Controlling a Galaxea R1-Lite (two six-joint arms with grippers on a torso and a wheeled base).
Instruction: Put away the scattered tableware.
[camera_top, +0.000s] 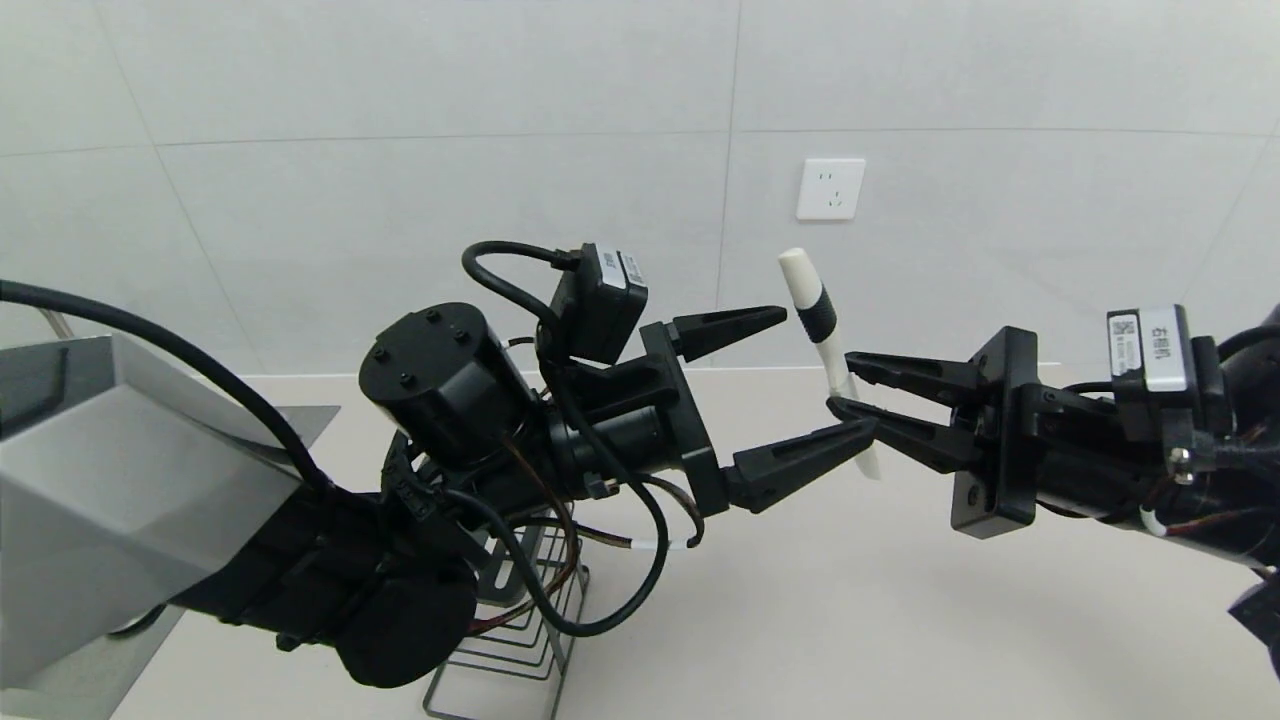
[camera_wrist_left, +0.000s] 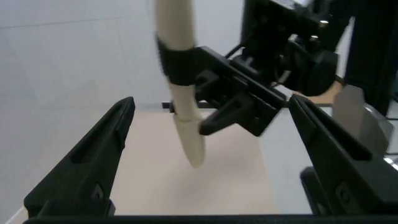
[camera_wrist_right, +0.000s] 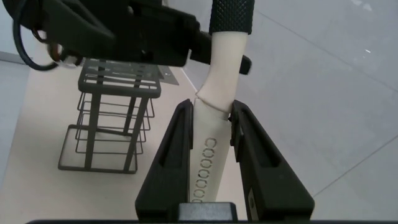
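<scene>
A white utensil (camera_top: 805, 285) with a black band is held upright in mid-air above the counter. My right gripper (camera_top: 840, 382) is shut on its lower white part, also seen close up in the right wrist view, with the gripper (camera_wrist_right: 211, 109) clamped on the utensil (camera_wrist_right: 217, 81). My left gripper (camera_top: 830, 368) faces it from the left, open, one finger above and one below the utensil's middle. In the left wrist view the utensil (camera_wrist_left: 180, 93) hangs between the spread fingers (camera_wrist_left: 93, 162), apart from both, with the right gripper (camera_wrist_left: 245, 106) behind it.
A dark wire rack (camera_top: 520, 620) stands on the beige counter (camera_top: 900, 620) below my left arm, also visible as the rack (camera_wrist_right: 112, 118). A grey metal unit (camera_top: 90, 480) fills the left edge. A wall socket (camera_top: 830, 188) sits on the tiled wall.
</scene>
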